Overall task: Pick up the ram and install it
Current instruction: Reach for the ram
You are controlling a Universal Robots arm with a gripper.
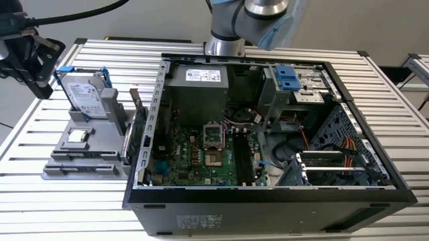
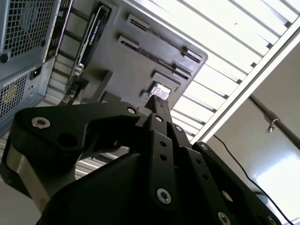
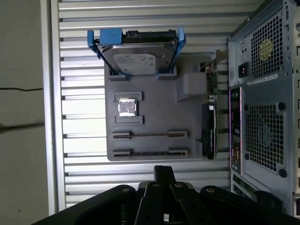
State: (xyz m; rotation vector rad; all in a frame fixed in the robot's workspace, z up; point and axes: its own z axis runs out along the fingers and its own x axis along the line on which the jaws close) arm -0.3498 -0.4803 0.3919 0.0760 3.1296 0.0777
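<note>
The surface (image 1: pixel 80 211) is a bench of pale aluminium slats. A grey wall stands behind it, and a second slatted bench (image 1: pixel 419 68) sits at the exterior view's right. The arm's base (image 1: pixel 224 45) is at the far edge, behind an open computer case (image 1: pixel 268 213) that takes up most of the middle. Inside the case lie a green motherboard (image 1: pixel 191 155) with long black memory slots (image 1: pixel 242 159), a grey power supply (image 1: pixel 201 88) and a blue drive bracket (image 1: pixel 286 78).

Just beside the case, toward the exterior view's left, a grey holder (image 1: pixel 54 174) rests on the slats. The ram (image 3: pixel 150 134) sits in it, a thin dark stick seen edge-on between two grey end clips. A second, similar strip (image 3: pixel 150 152) lies parallel beside it; in the exterior view these rows are at the holder's near end.

The black claw (image 1: pixel 39 86) hangs above the surface's far left corner — well apart from the ram. It is closed, its fingers together in both wrist views.

Beyond the ram, a silver hard drive (image 1: pixel 84 95) with a blue handle stands upright at the holder's far end. A small square CPU chip (image 1: pixel 79 135) lies flat next. A card (image 1: pixel 136 133) stands on edge along the holder's side — between the ram and the case wall.
</note>
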